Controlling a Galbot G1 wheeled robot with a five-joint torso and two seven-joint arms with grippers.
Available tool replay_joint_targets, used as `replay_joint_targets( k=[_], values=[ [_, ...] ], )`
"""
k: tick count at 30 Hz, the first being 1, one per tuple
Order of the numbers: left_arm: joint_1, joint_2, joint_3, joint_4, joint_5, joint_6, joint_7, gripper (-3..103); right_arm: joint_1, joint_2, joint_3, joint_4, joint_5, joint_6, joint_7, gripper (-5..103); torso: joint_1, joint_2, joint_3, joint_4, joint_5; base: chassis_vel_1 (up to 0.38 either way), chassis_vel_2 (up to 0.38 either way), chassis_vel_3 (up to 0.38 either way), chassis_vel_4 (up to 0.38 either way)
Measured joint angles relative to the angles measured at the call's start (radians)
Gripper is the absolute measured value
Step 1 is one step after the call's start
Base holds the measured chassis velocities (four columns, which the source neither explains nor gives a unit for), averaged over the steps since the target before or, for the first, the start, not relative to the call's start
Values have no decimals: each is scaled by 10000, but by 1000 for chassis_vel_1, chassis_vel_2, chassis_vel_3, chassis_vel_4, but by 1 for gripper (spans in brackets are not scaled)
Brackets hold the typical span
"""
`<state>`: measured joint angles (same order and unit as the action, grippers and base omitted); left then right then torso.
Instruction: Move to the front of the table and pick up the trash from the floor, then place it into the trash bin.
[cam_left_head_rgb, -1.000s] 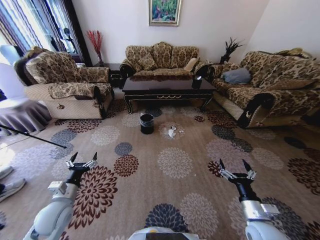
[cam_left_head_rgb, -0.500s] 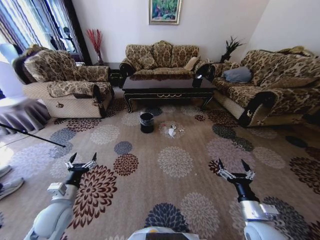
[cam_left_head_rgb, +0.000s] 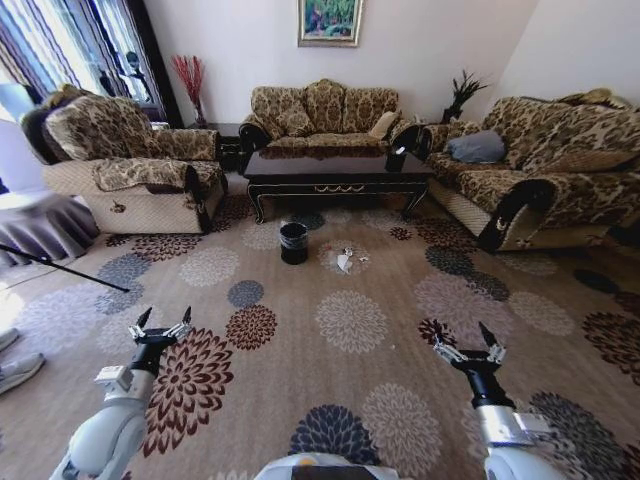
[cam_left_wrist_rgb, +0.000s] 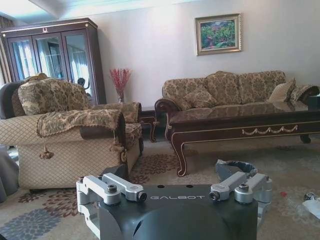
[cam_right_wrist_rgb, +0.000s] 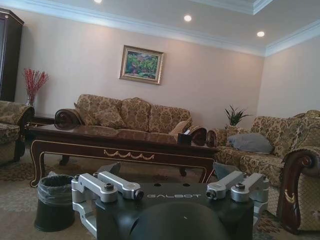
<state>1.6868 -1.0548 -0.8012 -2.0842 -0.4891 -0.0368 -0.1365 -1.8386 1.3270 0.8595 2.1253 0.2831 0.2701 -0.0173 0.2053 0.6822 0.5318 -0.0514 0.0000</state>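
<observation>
both hands (cam_left_head_rgb: 162, 326) (cam_left_head_rgb: 468, 348) sit lower now, fingers spread, arms forward.

Beige carpet (cam_left_head_rgb: 300, 340) with brown, navy and cream flower medallions; glossy dark table (cam_left_head_rgb: 338, 170), gold trim; black bin (cam_left_head_rgb: 293, 244); white paper (cam_left_head_rgb: 343, 264).

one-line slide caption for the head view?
Both tools, left and right, open above the carpet; trash bin and trash ahead by the coffee table.
</observation>
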Motion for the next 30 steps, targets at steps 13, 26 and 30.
replay_joint_targets(
  k=[13,26,30],
  values=[
    [-336,39,187,114,52,198,30,100,53,-23,24,-216,86,74,-75,100,-207,-512,-301,1,-2,0,0,0,0],
    [-413,27,203,130,32,253,46,100,167,-108,45,-187,151,21,-107,100,-431,-1038,-604,0,0,0,0,0,0],
    [-254,197,179,117,-1,148,89,100,111,-104,45,-169,132,25,-180,100,-496,-1213,-715,0,0,0,0,0,0]
  ],
)
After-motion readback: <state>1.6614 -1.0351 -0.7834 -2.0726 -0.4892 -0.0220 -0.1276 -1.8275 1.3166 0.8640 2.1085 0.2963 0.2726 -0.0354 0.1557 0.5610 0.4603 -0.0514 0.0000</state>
